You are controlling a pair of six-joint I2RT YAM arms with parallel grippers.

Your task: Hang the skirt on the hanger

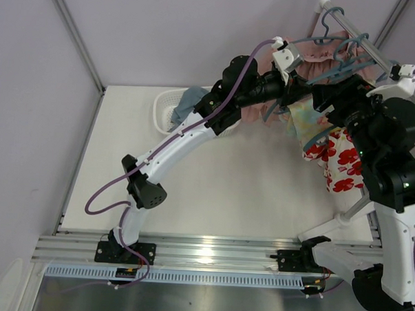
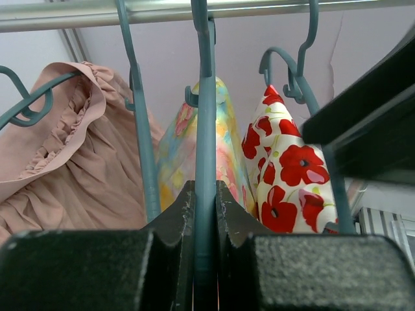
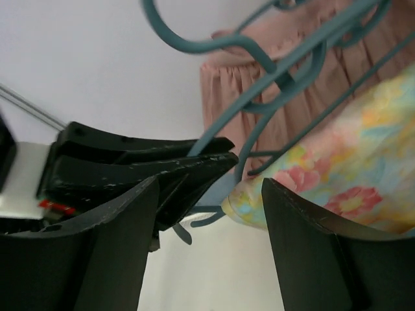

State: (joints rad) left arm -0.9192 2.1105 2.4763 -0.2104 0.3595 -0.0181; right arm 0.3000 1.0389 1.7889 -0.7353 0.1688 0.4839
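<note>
The left gripper (image 2: 205,214) is clamped narrow on the teal hanger (image 2: 206,97) that reaches up to the rail (image 2: 78,16). The pastel flowered skirt (image 2: 175,149) hangs just behind the hanger, crowded between a pink pleated skirt (image 2: 78,168) and a white garment with red flowers (image 2: 292,175). The right gripper (image 3: 209,188) hovers close by with its jaws wide and holding nothing, and a white basket (image 1: 165,109) sits on the table (image 1: 261,199) by the left arm
</note>
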